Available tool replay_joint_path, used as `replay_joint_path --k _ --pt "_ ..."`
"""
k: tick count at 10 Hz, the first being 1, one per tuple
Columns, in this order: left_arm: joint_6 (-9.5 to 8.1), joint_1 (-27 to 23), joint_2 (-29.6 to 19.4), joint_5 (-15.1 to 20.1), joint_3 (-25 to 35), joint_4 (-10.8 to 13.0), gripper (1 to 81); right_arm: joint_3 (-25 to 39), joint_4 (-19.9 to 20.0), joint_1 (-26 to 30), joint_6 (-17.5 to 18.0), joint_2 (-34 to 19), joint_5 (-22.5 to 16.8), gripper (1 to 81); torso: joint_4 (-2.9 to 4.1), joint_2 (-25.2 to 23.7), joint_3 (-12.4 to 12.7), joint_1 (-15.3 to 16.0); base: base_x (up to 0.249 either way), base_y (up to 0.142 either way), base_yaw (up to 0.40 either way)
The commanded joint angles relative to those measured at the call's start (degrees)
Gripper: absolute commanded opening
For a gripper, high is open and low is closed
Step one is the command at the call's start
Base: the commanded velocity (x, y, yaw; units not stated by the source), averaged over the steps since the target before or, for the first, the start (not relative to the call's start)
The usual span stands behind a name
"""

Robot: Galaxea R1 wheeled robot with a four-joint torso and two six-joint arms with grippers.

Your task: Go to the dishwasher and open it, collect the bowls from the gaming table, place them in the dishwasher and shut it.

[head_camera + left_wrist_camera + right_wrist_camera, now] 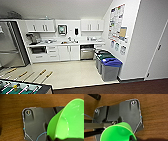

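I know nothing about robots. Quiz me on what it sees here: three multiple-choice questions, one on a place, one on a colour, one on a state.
1. Where is the dishwasher?
A. Under the counter, next to the bins
B. Against the fridge
C. Beneath the poster

2. What colour is the bowl in the left wrist view?
A. Orange
B. Lime green
C. Blue

3. The wall cabinet doors are:
A. Open
B. Missing
C. Shut

Answers:
1 A: the dishwasher sits below the counter, with the bins beside it.
2 B: the bowl is bright green.
3 C: the wall cabinet doors lie flat and closed.
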Motion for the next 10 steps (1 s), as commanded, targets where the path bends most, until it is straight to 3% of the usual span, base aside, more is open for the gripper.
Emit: replay_joint_path --k 1,10 --pt "-0.04 -2.63 -1.37 2.72 0.4 0.03 1.0 -0.02 -0.66 1.7 -0.18 -1.47 -3.05 1.0 0.0 0.0 0.0 0.02 0.144 0.0 0.0" --pt "-0.04 -2.62 -0.93 2.8 0.22 0.21 1.0 -0.02 -1.18 1.88 -0.18 -1.38 -2.96 1.0 0.0 -0.02 0.0 -0.07 0.15 0.0 0.0"
